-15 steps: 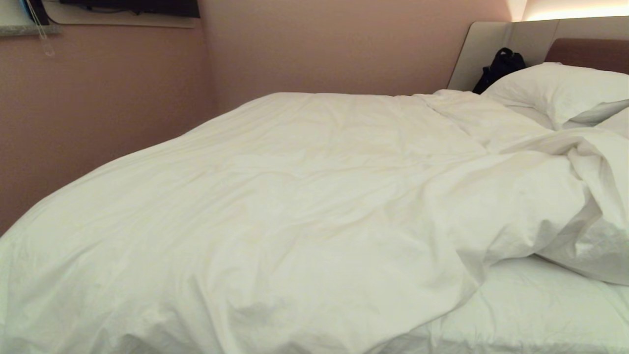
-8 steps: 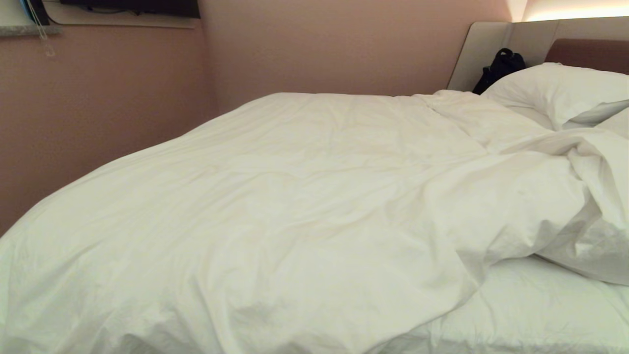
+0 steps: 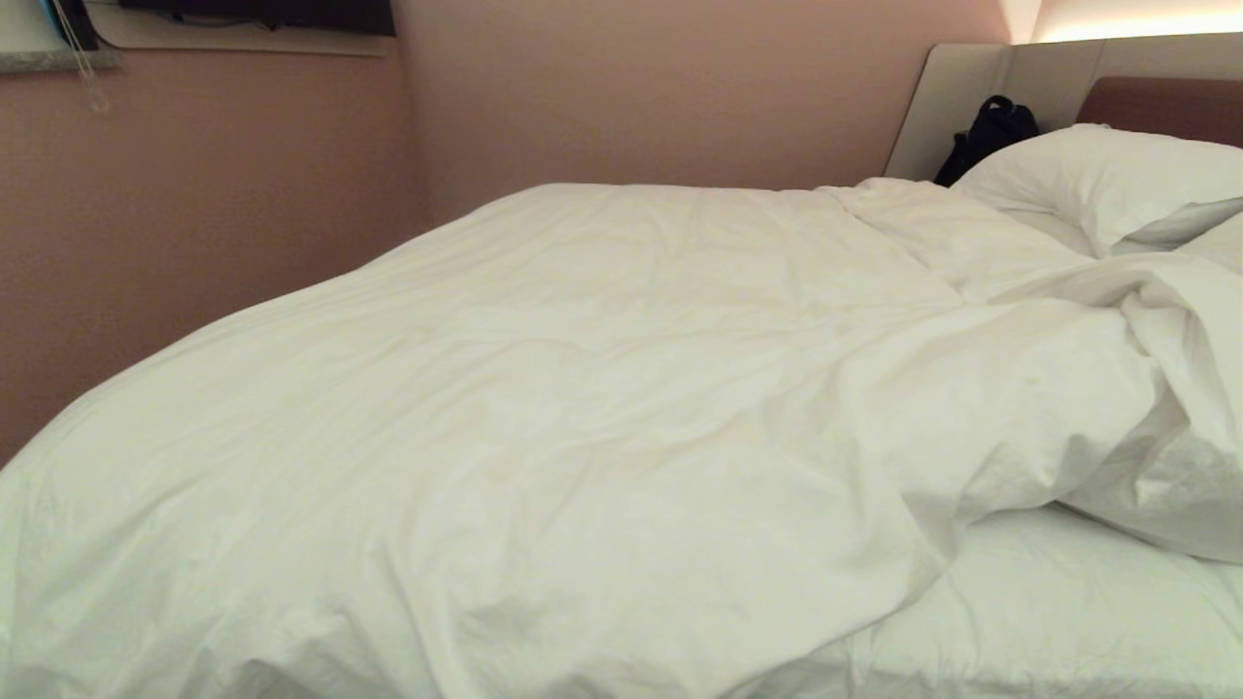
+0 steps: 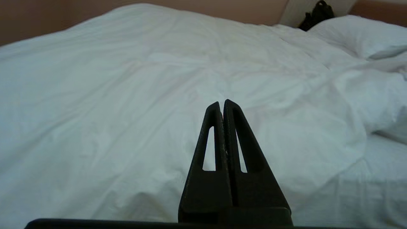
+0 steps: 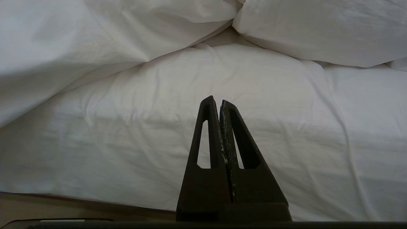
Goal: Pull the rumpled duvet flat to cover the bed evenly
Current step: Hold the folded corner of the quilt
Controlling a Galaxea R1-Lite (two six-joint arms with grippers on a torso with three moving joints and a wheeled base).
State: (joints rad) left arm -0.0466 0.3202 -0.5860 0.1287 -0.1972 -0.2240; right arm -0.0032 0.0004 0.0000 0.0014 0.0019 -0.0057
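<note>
The duvet [image 3: 583,417] lies over most of the bed [image 3: 1058,621], spread fairly smooth toward the wall side but bunched into a thick fold near the pillows [image 3: 1107,180], where it leaves a patch of bare sheet [image 3: 1068,602] uncovered at the near corner. It looks soft, puffy and light for its bulk, so it will likely drape and drag rather than slide as one piece; a pull at one spot would probably stretch creases instead of shifting the whole quilt. The best hold is judged to be the loose rumpled edge [image 3: 932,563] beside the exposed sheet, pinching a good thickness of fabric so it does not slip out.

The left tool [image 4: 222,102] hovers above the middle of the duvet, its fingers pressed together with nothing between them, touching nothing. The right tool [image 5: 215,100] hangs over the bare sheet at the near side of the mattress, likewise closed tight and empty. A dark bag [image 3: 986,136] sits against the headboard [image 3: 1156,97].
</note>
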